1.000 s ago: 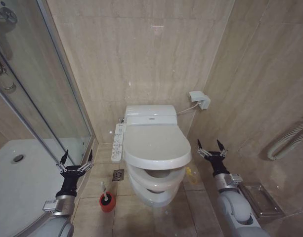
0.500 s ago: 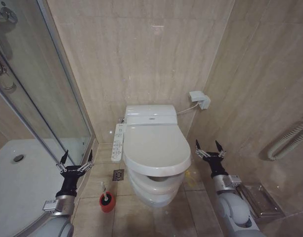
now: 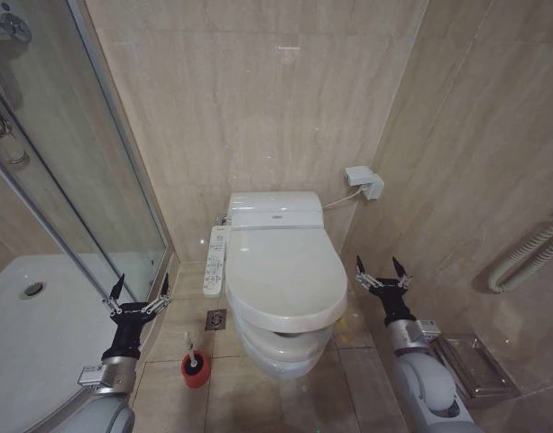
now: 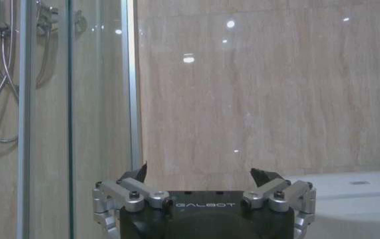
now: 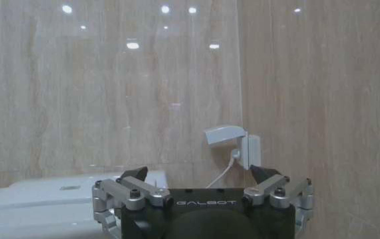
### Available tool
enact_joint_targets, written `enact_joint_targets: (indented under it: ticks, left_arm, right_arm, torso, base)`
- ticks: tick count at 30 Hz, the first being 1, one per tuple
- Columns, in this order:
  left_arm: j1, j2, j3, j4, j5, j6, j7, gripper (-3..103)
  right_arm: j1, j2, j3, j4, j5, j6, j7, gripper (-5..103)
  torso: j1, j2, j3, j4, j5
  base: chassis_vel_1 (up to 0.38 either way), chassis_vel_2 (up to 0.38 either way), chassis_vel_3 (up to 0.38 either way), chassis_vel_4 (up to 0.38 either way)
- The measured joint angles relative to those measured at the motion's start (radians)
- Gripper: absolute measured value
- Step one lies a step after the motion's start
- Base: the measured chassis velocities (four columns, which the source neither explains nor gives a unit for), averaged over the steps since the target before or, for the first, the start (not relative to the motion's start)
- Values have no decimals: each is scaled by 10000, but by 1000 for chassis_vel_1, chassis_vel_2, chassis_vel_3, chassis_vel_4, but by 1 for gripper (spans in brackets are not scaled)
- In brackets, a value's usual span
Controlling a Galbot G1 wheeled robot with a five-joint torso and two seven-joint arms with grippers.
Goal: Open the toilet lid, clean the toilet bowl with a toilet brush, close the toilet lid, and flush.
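Black tool, right (image 3: 377, 273): fingers spread apart and holding nothing, raised just beside the toilet bowl's right flank; seen again in the right wrist view (image 5: 201, 181), facing the tiled wall and the wall socket box (image 5: 235, 141).
Black tool, left (image 3: 137, 293): also spread wide and empty, parked well to the left of the toilet bowl, next to the glass shower door (image 3: 96, 180); in the left wrist view (image 4: 203, 179) it points at the wall.
Toilet lid (image 3: 282, 275): lowered over the toilet bowl, though a dark gap shows under its front edge, so it looks nearly rather than fully seated.
Toilet bowl (image 3: 281, 356): stands between the two tools, its tank unit (image 3: 276, 208) against the back wall, a control panel (image 3: 215, 260) along its left side.
Toilet brush (image 3: 189, 350): upright in its red cup holder (image 3: 196, 372) on the floor, left of the toilet bowl's front and close to the left tool.
Step in hand: judging from the layout, the lid-closing stage is at or near its end and the brush is put away.
Next move: likely calls for confirming the lid rests flat, then reaching a flush control; which control flushes cannot be told.
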Motion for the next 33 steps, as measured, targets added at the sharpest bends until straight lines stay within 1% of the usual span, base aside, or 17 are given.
enact_joint_targets:
  ticks: [25, 26, 28, 29, 30, 32, 33]
  left_arm:
    - [-18, -11, 17, 0, 0, 41, 0, 100]
    - [-68, -45, 62, 0, 5, 162, -3, 100]
    - [-318, -226, 335, 0, 52, 726, -12, 100]
    - [-318, -226, 335, 0, 52, 726, -12, 100]
    - [-430, -308, 451, 0, 76, 984, -18, 100]
    - [-782, -558, 824, -2, 152, 1787, -38, 100]
    - [-782, -558, 824, -2, 152, 1787, -38, 100]
  right_arm:
    - [9, -6, 1, -14, -1, 3, 9, 100]
    - [8, -6, 1, -15, -1, 4, 10, 100]
    - [9, -6, 1, -16, -1, 5, 9, 100]
    - [9, -6, 1, -16, -1, 5, 9, 100]
    - [9, -6, 1, -17, 0, 5, 9, 100]
    - [9, -6, 1, -19, 0, 5, 9, 100]
    - [9, -6, 1, -19, 0, 5, 9, 100]
  torso:
    - [0, 0, 0, 0, 1]
    - [0, 0, 0, 3, 2]
    - [0, 0, 0, 3, 1]
    - [0, 0, 0, 3, 1]
    - [0, 0, 0, 0, 0]
    - [0, 0, 0, -2, 2]
    - [0, 0, 0, -2, 2]
  base:
    - [0, 0, 0, 0]
    - [0, 0, 0, 0]
    - [0, 0, 0, 0]
    - [0, 0, 0, 0]
    - [0, 0, 0, 0]
    - [0, 0, 0, 0]
    - [0, 0, 0, 0]
